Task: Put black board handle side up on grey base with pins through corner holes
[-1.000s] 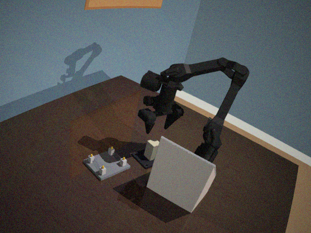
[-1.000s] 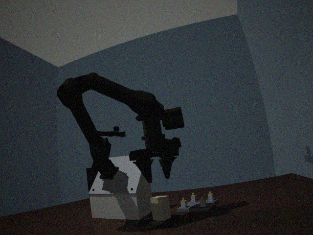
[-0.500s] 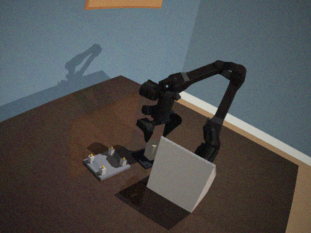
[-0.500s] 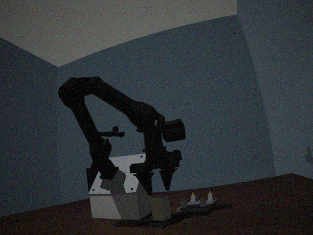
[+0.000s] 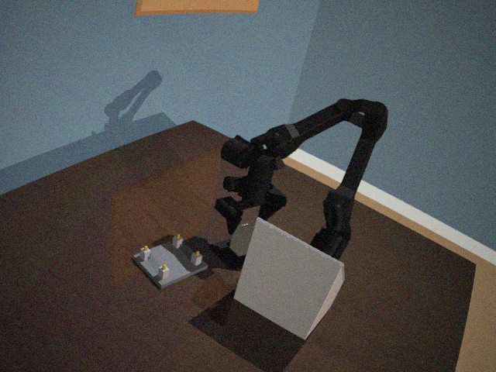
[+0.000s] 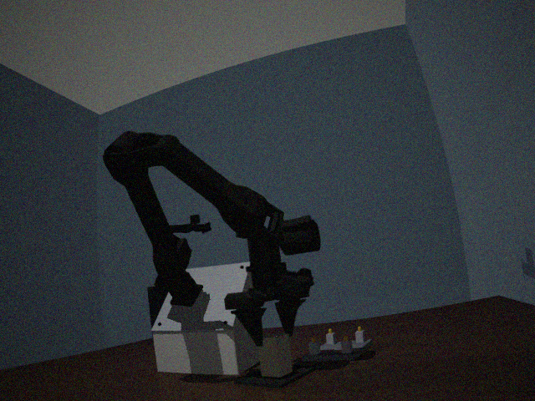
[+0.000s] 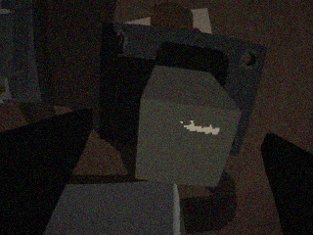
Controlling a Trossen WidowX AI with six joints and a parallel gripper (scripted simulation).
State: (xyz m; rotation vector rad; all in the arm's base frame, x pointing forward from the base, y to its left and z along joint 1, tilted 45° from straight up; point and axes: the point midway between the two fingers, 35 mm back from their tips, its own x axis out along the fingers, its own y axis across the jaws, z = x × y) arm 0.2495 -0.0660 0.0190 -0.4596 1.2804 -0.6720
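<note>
The black board (image 6: 302,374) (image 7: 250,87) is lying flat on the tabletop just beside the grey base (image 5: 162,260) (image 6: 360,347), apart from it. Its handle (image 5: 241,239) (image 6: 276,356) (image 7: 186,139), a pale beige square-sided block, is standing upright on the upper face, and a dark round hole is showing near one corner. The grey base is serving as the landmark: a flat, square plate, it is resting level and carrying four pale, blocky posts, one near each corner. Each post is pointing upward and bearing a small gold pin, and all four pins are standing outside the board's holes.
</note>
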